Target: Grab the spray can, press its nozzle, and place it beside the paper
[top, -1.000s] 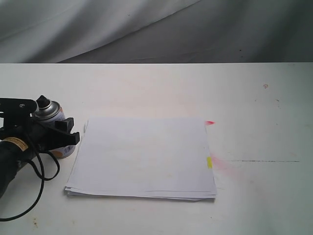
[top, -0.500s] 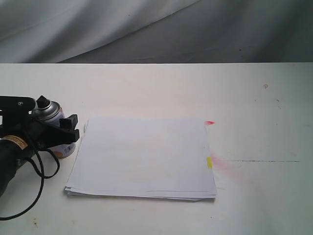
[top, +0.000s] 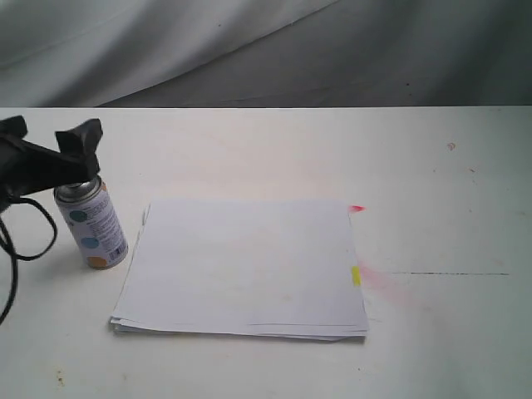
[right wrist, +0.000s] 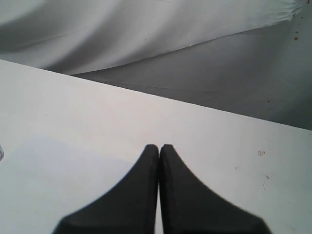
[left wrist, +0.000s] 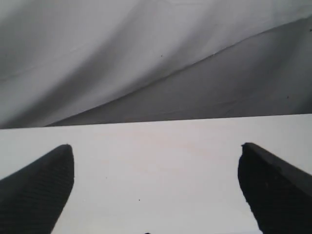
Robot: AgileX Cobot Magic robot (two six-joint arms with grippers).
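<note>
paper (top: 241,266) stack nearest you, spray can (top: 93,229) upright just beside its left edge, nozzle hidden behind your left gripper (top: 50,141) (jaws spread wide, nothing between them, touching the can or not, can't tell), right gripper (right wrist: 159,148) pinched closed, empty

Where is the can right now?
In the exterior view the can stands upright on the table at the far left, just left of the paper, with the open left claw over its top.
</note>
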